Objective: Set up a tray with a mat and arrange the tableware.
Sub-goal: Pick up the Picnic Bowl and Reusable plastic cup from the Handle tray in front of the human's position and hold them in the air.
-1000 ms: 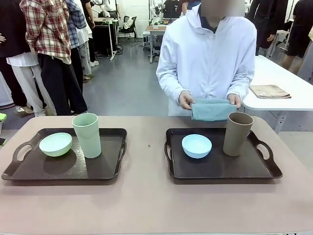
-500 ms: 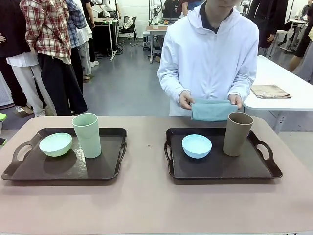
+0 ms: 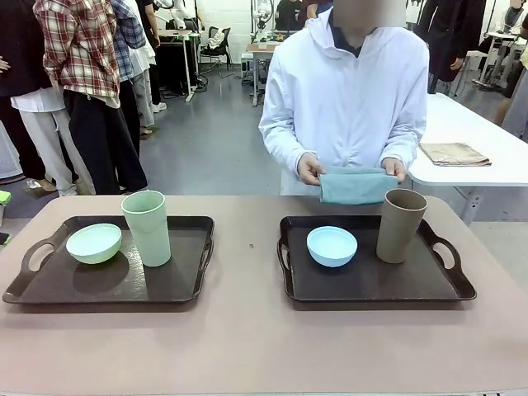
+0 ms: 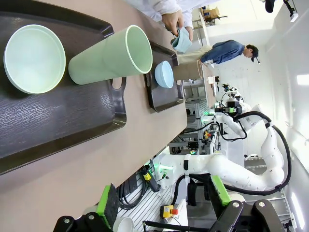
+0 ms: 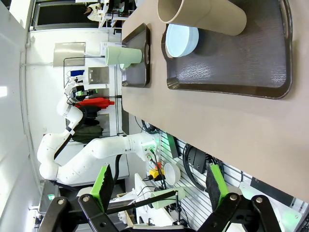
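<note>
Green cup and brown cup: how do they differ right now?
Colour: the green cup is pale green, the brown cup dull brown.
Place: the green cup stands on the left tray, the brown cup on the right tray.
Neighbour: the green cup stands close beside the green bowl; the brown cup stands just a small gap away from the blue bowl.
Shared: both are upright, tall, handleless and wider at the rim.

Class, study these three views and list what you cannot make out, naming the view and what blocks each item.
Front view: the folded cloth is doubled over, so its full size stays hidden.
Front view: the brown cup hides its inner bottom behind its own wall.
Right wrist view: that cup's mouth is cut off by the top edge.
Front view: the speck on the table is too small to identify.
</note>
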Controlling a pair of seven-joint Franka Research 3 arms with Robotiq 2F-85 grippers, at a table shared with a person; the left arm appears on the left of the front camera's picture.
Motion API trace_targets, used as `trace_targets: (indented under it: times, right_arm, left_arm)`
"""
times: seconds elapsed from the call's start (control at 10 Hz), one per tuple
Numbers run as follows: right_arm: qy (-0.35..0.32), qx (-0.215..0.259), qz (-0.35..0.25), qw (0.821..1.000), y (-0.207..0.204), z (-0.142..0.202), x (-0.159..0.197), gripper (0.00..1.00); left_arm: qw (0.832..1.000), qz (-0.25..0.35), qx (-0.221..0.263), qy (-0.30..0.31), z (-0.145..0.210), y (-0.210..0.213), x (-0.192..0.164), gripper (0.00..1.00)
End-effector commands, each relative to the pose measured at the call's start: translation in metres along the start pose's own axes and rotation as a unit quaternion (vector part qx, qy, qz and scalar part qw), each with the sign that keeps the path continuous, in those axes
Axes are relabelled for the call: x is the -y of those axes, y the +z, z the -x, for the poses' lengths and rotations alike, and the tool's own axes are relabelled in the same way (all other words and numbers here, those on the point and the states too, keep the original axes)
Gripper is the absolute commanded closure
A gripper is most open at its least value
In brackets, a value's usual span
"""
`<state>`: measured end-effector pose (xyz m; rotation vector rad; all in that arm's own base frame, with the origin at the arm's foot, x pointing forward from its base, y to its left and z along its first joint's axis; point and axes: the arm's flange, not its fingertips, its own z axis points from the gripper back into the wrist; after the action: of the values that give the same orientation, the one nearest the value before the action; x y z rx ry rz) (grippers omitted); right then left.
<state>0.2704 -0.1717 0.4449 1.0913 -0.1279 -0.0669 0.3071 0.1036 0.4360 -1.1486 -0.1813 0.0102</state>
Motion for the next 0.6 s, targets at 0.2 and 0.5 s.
trace_targets:
  times: [0.2, 0.5]
  right_arm:
    - [0.004, 0.006, -0.014, 1.0, -0.0011, -0.0002, -0.0001, 0.0]
    - [0.004, 0.006, -0.014, 1.0, -0.0011, -0.0002, -0.0001, 0.0]
  left_arm:
    - [1.0, 0.01, 0.004, -0.006, -0.0011, 0.0012, -0.0005, 0.0]
    - [1.0, 0.01, 0.004, -0.006, -0.0011, 0.0012, -0.0005, 0.0]
